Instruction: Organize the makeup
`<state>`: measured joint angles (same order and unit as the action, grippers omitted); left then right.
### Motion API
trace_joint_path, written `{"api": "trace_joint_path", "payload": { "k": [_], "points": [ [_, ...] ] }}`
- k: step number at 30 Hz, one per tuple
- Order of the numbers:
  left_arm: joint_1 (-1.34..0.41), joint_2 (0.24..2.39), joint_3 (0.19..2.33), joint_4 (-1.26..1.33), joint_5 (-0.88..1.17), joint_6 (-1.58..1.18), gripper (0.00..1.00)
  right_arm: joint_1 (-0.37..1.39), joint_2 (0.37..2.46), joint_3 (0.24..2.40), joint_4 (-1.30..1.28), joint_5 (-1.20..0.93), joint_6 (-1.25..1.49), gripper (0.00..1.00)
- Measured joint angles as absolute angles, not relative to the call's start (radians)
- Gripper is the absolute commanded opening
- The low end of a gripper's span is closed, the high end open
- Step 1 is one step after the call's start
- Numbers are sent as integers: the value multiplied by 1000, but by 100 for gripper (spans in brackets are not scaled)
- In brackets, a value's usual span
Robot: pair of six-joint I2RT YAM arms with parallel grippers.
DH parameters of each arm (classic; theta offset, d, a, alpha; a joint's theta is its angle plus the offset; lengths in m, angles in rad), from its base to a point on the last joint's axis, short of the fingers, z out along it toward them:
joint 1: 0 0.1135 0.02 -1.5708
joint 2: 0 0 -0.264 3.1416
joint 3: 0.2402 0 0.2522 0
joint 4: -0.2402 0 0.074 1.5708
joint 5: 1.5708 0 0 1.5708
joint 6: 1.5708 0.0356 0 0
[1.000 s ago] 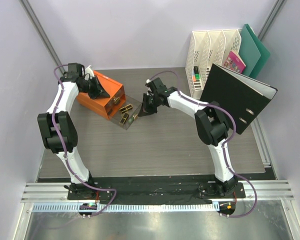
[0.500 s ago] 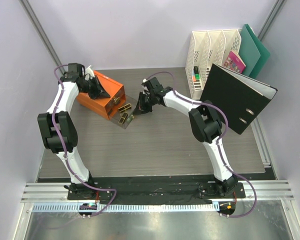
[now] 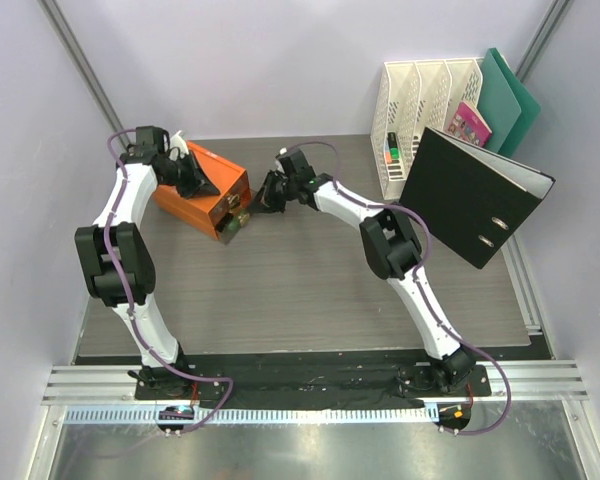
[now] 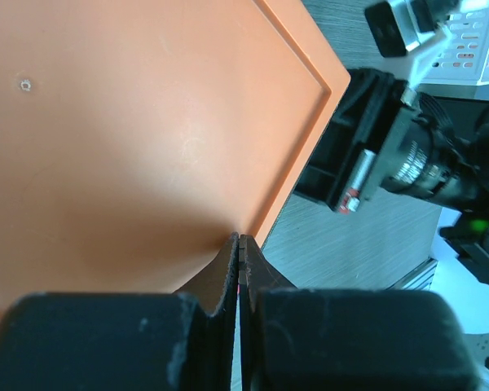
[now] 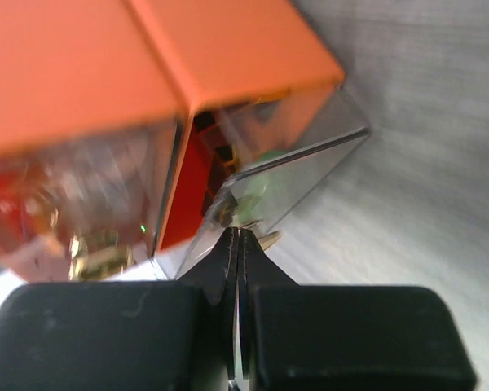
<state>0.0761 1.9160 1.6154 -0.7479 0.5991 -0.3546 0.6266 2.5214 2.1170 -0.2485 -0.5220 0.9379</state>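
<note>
At the far left of the table, my left gripper (image 4: 239, 238) rests with its fingers pressed flat together and nothing between them, tips bearing down on the lid of the orange box (image 3: 202, 188) near its edge. My right gripper (image 5: 236, 232) is likewise pinched closed and empty, its tips against the front of the clear drawer (image 5: 287, 171), which juts only a little from the box.

What I can see of the makeup (image 3: 236, 223) lies inside that drawer and the closed one beside it. I judge these pieces to be light, hard and smooth, the round ones apt to roll or rattle if the drawer is shoved. The drawer itself looks like thin, stiff plastic: slick and probably brittle at the corners. I would push squarely at the middle of its front rather than at a corner, so it does not skew and jam. The box looks light enough to slide, so my left hand's weight on the lid matters.

Much is unclear. My right wrist view is blurred: I make out a green smear (image 5: 265, 186) and dark and gold shapes behind the plastic, nothing firmer. From above, my right gripper leaves the drawer front in view, and it has only a little left to go.
</note>
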Motion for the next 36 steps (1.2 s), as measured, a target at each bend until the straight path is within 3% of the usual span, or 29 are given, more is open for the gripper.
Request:
{"api": "trace_joint_path", "payload": {
  "k": [8,13,20,23,26,27,29,30,33,34,36],
  "points": [
    [77,1916,1617,-746,597,-355,0,644,2685,2292,-201,-494,1082,8],
    [77,1916,1622,-751,595,-354,0,650,2702,2281,-197,-480,1105,8],
    [66,1883,1655,-794,532,-359,0,654,2528,2050,-200,-413,1021,11],
    [59,1865,1670,-836,465,-364,4,652,2424,1994,-233,-381,947,13],
    [51,1836,1672,-863,381,-369,16,650,2288,1932,-266,-341,877,16],
    [51,1824,1671,-871,352,-373,28,650,2241,1909,-272,-329,856,16],
    [52,1793,1671,-871,310,-384,40,647,2160,1868,-280,-307,817,22],
    [52,1772,1671,-870,296,-390,53,646,2123,1847,-285,-297,800,25],
    [54,1688,1670,-852,274,-396,77,644,2036,1776,-320,-257,739,41],
    [54,1655,1670,-845,271,-401,83,644,2016,1756,-337,-241,725,52],
    [54,1583,1668,-829,270,-404,95,644,1976,1697,-385,-191,679,63]
  ]
}}
